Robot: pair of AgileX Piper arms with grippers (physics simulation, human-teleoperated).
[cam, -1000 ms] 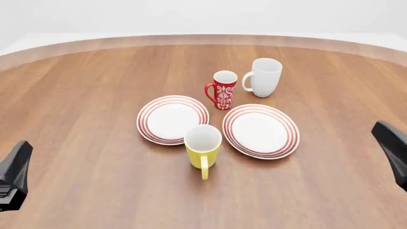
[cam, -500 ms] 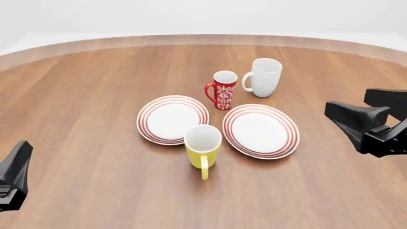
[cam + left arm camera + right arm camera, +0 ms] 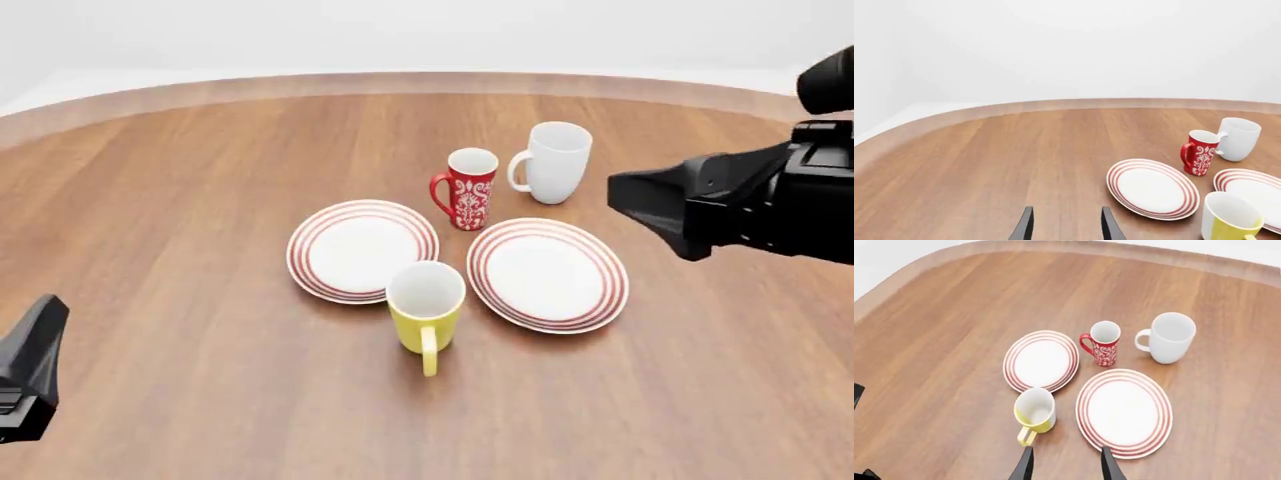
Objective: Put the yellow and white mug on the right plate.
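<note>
The yellow and white mug [image 3: 426,305] stands upright on the table between the two plates, at their near edges, its handle pointing toward me. The right plate [image 3: 547,273], white with red rings, lies bare just to its right. My right arm [image 3: 747,205] hangs raised above the table to the right of that plate. In the right wrist view, the right gripper [image 3: 1067,449] is open and holds nothing, high above the mug [image 3: 1034,410] and the plate [image 3: 1124,412]. The left gripper [image 3: 1066,210] is open too, low and far left of the mug [image 3: 1227,220].
A second ringed plate [image 3: 362,250] lies left of the mug. A red patterned mug [image 3: 467,188] and a taller white mug [image 3: 553,162] stand behind the plates. My left arm [image 3: 30,365] rests at the near left corner.
My right arm has risen and swung leftward from the right edge toward the plates. The left arm, the mugs and the plates have not moved.
</note>
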